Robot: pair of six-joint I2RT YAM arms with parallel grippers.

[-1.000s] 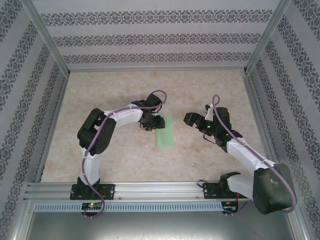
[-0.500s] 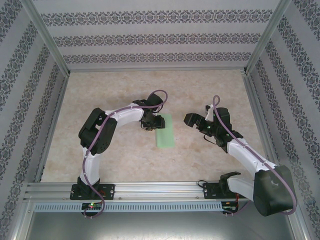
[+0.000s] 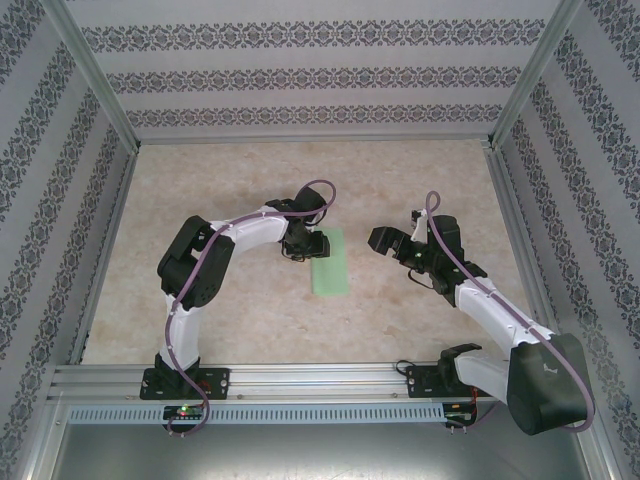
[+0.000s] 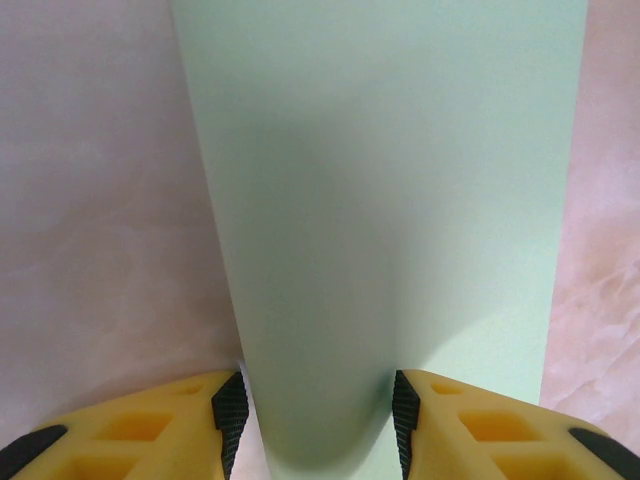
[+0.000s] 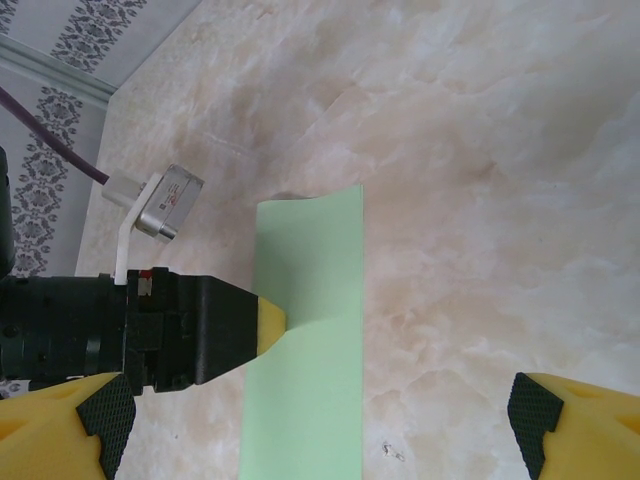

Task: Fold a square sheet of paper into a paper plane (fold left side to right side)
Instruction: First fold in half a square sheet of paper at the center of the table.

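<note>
At centre of the top view: square sheet of paper (image 3: 330, 262), doubled into 1 narrow strip, long axis top to bottom of frame. Left gripper (image 4: 315, 410) half open around its rounded left fold, pads touching both sides. Right gripper (image 3: 380, 240) spread wide, right of the strip, apart. Bare marbled table (image 3: 230, 180) all round. Label on wrist camera (image 5: 165, 200): too small to read.

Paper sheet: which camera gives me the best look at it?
Right wrist: the paper sheet lies large and sharp, folded to a strip, the left claw at its left edge; one end is cropped. Top external shows nearly the whole strip, small. Left wrist shows its rounded fold between the pads, close up.
</note>
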